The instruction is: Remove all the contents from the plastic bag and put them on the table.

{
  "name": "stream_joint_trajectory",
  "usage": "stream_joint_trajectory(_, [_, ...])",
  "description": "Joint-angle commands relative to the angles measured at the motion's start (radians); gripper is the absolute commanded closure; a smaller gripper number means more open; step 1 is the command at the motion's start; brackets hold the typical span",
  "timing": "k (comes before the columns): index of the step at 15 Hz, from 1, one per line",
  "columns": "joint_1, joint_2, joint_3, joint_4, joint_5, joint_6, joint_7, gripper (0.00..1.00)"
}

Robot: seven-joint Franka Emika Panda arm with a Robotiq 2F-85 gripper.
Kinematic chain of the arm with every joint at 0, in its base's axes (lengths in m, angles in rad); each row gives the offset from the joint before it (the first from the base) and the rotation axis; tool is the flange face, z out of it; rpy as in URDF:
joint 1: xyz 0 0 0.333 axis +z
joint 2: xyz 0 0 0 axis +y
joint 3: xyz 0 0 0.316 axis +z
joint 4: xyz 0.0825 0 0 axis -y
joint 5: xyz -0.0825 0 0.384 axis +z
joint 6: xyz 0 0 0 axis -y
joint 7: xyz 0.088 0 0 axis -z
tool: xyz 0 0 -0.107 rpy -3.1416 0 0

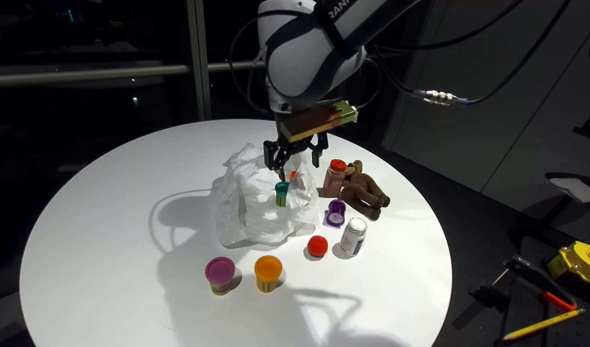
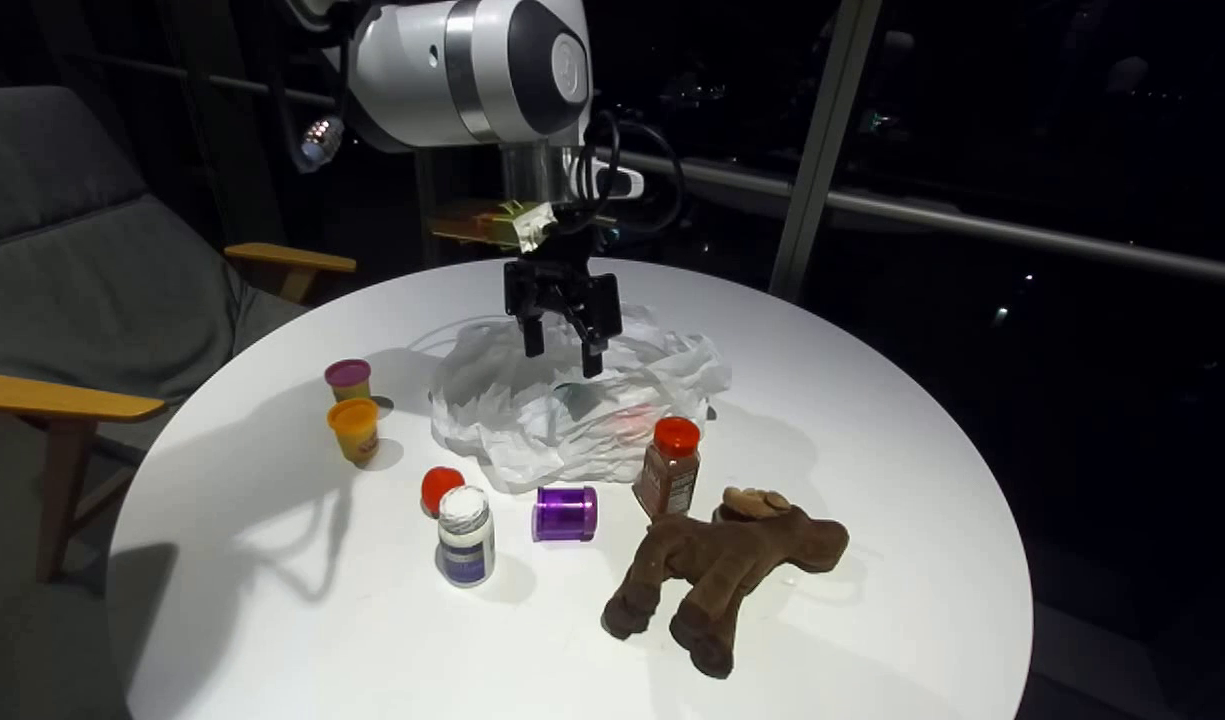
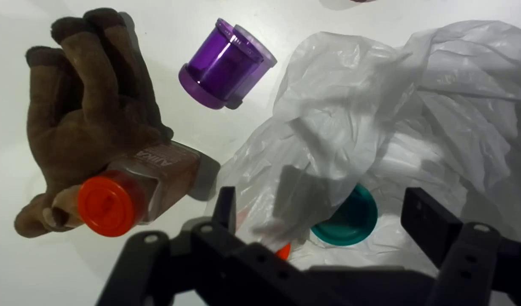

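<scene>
Wrist view: gripper (image 3: 321,208), jaws wide apart, nothing held; teal-lidded tub (image 3: 349,219) partly overhung by plastic bag (image 3: 349,106), whose loose edge could be pinched and dragged with it.
In an exterior view: tub and orange-red item (image 1: 293,176) half enclosed by its folds.
In an exterior view: bag whitish, wrinkled, slumped on table (image 2: 872,600).

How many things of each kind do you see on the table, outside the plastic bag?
Pink-lidded tub and orange-lidded tub: 2 tubs
White bottle: 1
Red-capped jar: 1
Purple cylinder: 1
Red ball: 1
Brown soft toy: 1
Total: 7
</scene>
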Motion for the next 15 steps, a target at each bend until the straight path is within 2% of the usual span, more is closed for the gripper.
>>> stream_joint_trajectory(1, [-0.020,0.081,0.029,0.109,-0.028,-0.044,-0.176,0.00])
stream_joint_trajectory(8, [-0.002,0.172,0.040,0.194,-0.144,-0.050,-0.437,0.00])
stream_joint_trajectory(15, [0.001,0.228,0.041,0.267,-0.299,0.011,-0.678,0.00])
